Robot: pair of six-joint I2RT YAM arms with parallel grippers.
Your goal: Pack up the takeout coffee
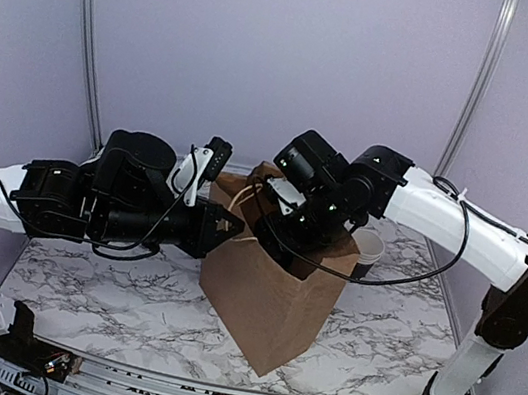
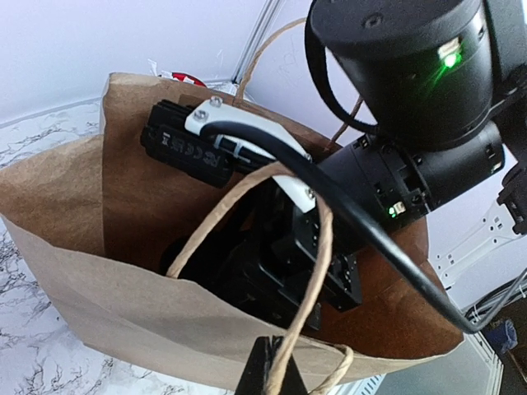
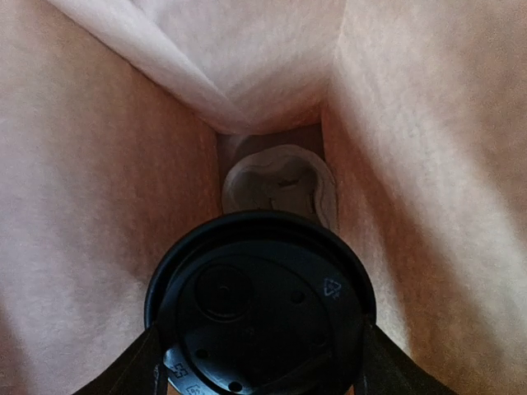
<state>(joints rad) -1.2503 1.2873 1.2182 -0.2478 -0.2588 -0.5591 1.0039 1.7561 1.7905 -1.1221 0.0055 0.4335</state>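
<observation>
Takeout coffee point(image 3: 259, 304) sides hidden from above, pale lump point(image 3: 280, 185) at bag point(image 3: 90, 206) bottom blurred, perhaps napkins

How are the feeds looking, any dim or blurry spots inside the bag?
Top external: evenly lit, sharp on the bag. Left wrist: bag interior shadowed, detail lost; green LED glares. Right wrist: dim orange cast, bag walls soft, the coffee lid fairly sharp.

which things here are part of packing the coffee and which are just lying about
Part of the job: takeout coffee, held by the right gripper; paper bag, its handle pinched by the left gripper.
Lying about: white-rimmed cup behind the bag; crumpled white thing at the bag's bottom.
</observation>
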